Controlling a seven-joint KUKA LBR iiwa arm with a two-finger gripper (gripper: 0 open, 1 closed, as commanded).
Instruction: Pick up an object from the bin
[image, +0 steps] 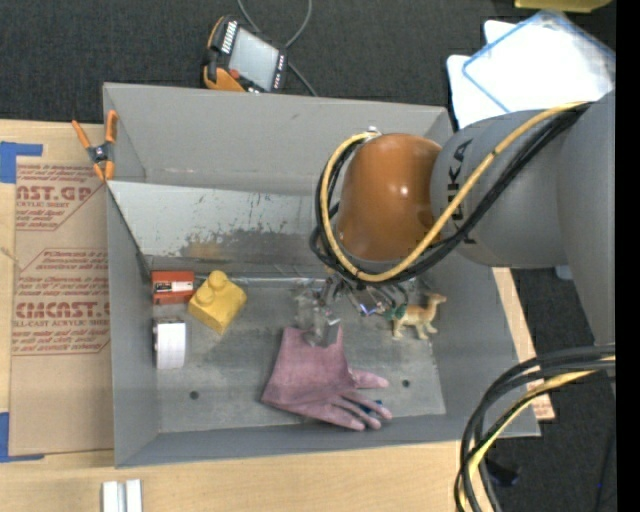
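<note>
My gripper (321, 325) hangs low in the middle of the bin, its fingertips right at the upper edge of a pink rubber glove (318, 382) that lies flat on the floor with its fingers pointing right. A small tan toy animal (416, 318) stands just to the gripper's right, partly under the arm's cables.
A yellow toy brick (217, 300) sits at the left, with a small red and white box (172, 288) beside it against the back wall. Below them lies a white roll (170, 344). The arm's orange cover and cables hang over the bin's right half.
</note>
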